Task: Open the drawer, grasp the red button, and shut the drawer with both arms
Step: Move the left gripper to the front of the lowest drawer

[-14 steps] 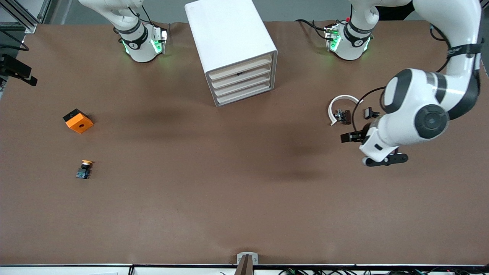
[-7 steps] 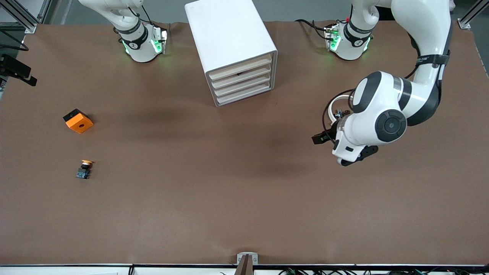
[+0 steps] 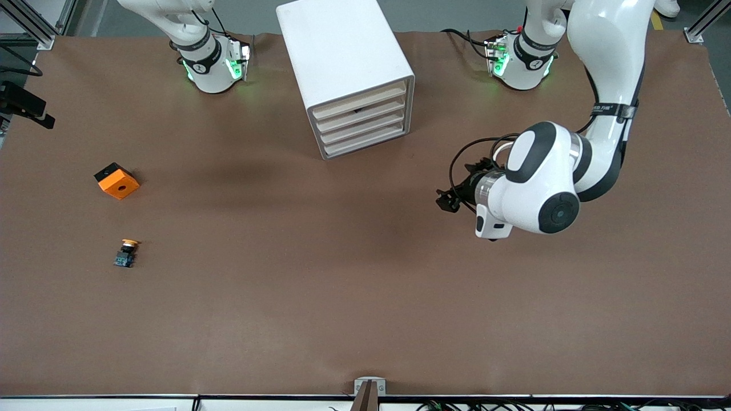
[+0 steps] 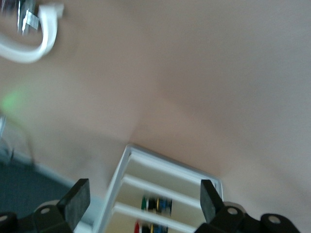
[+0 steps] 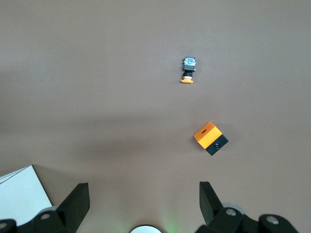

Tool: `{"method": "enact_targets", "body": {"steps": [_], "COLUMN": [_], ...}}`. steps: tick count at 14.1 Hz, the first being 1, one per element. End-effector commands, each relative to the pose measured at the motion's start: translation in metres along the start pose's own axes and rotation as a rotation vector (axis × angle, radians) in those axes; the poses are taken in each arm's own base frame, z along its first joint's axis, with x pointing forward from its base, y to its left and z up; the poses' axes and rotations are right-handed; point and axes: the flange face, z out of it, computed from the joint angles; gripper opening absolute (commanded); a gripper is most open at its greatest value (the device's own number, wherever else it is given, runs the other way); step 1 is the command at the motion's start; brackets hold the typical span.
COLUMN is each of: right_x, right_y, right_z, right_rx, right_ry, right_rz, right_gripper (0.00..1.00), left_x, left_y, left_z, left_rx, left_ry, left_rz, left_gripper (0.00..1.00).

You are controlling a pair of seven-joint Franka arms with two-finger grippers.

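Note:
The white drawer cabinet (image 3: pixel 342 57) stands between the arm bases, its four drawer fronts (image 3: pixel 362 117) flush. My left gripper (image 3: pixel 444 201) is open and empty, well above the table beside the cabinet, toward the left arm's end. In the left wrist view its fingers (image 4: pixel 77 200) frame the cabinet front (image 4: pixel 160 182). A green-capped button (image 4: pixel 156 204) shows inside, and a sliver of the red button (image 4: pixel 137 226) one tier away at the frame edge. My right gripper (image 5: pixel 143 194) is open and empty above the table; the front view shows only its arm's base (image 3: pixel 208 63) and, at the left edge, its black fingers.
An orange cube with a hole (image 3: pixel 116 180) (image 5: pixel 210 138) and an orange-yellow-capped button (image 3: pixel 125 253) (image 5: pixel 188 70) lie toward the right arm's end. A white ring with a clip (image 3: pixel 502 149) (image 4: pixel 29 43) lies partly under the left arm.
The left arm has swung from its end of the table toward the cabinet, and its gripper has passed the white ring. The objects on the table have not moved.

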Motion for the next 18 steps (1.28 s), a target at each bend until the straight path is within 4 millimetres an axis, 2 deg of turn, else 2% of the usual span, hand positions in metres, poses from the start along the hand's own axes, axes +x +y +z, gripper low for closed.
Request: {"method": "enact_targets", "body": {"steps": [1, 4, 9, 12, 16, 18], "right_x": [-0.007, -0.007, -0.006, -0.006, -0.006, -0.006], "right_y": [0.003, 0.004, 0.005, 0.005, 0.007, 0.006], "right_z": [-0.005, -0.004, -0.008, -0.008, -0.009, -0.011], "right_rx": [-0.002, -0.005, -0.026, -0.026, -0.026, -0.027], "right_ry": [0.014, 0.012, 0.020, 0.023, 0.026, 0.030], "right_rz": [-0.004, -0.002, -0.003, -0.003, 0.000, 0.000], "right_gripper": [1.00, 1.00, 1.00, 1.00, 1.00, 1.00], "left_x": [-0.001, 0.002, -0.003, 0.003, 0.023, 0.022], "left_y": [0.009, 0.021, 0.025, 0.021, 0.026, 0.029], "left_z": [0.019, 0.048, 0.076, 0.097, 0.134, 0.150], "left_rx": [0.071, 0.193, 0.365, 0.488, 0.591, 0.625], "left_ry": [-0.126, -0.251, -0.364, -0.378, -0.408, -0.396], "left_rz": [-0.182, -0.398, -0.604, -0.718, -0.834, -0.861], "left_gripper": [1.00, 1.00, 1.00, 1.00, 1.00, 1.00]}}
